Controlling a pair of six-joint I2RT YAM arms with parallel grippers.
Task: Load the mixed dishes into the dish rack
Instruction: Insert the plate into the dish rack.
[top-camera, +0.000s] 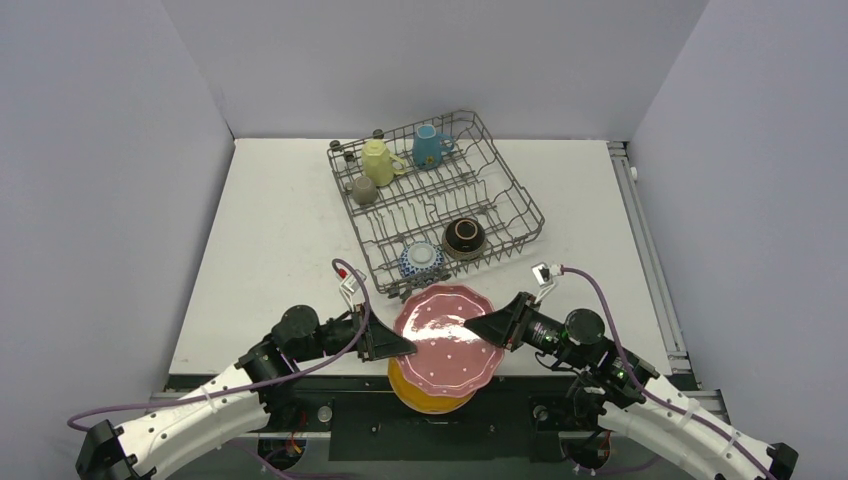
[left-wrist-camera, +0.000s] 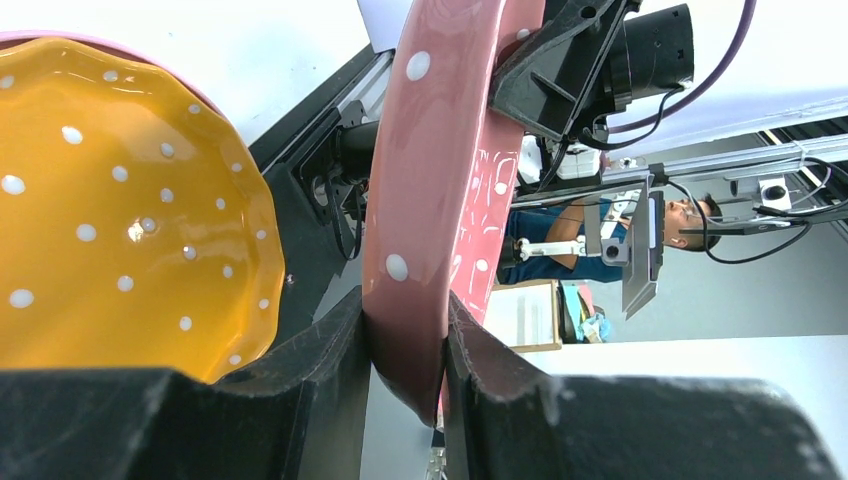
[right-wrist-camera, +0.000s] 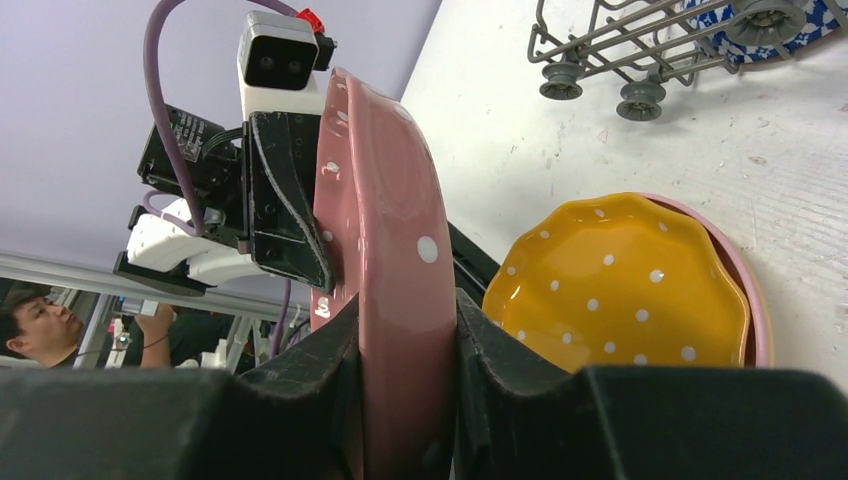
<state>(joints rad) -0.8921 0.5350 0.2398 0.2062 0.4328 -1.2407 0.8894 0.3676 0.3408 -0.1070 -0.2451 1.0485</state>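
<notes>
- One table (top-camera: 270, 250) carried one dish rack (top-camera: 512, 170), which stood well beyond both grippers on their far side.
- One pink plate (top-camera: 448, 338), white-dotted and scalloped, hung between the grippers. The left gripper (left-wrist-camera: 405, 330) pinched one edge of its rim, and the right gripper (right-wrist-camera: 405, 340) sat closed narrowly on the opposite edge.
- This looked like a two-handed lift or a hand-over. Done well, neither gripper would let go before the other's hold was firm, and the plate would go rim-first into a gap between tines.
- Beneath the grippers lay one orange plate (right-wrist-camera: 620, 290), nested in one pink-rimmed plate (right-wrist-camera: 752, 300). That made three plates counted.
- There were two bowls at the rack's end nearest the grippers: a dark-brown bowl (top-camera: 465, 237) and a blue-white bowl (top-camera: 421, 259).
- There were three mugs at the rack's end farthest from the grippers: a pale-yellow mug (top-camera: 377, 160), a light-blue mug (top-camera: 428, 147) and an olive mug (top-camera: 364, 190).
</notes>
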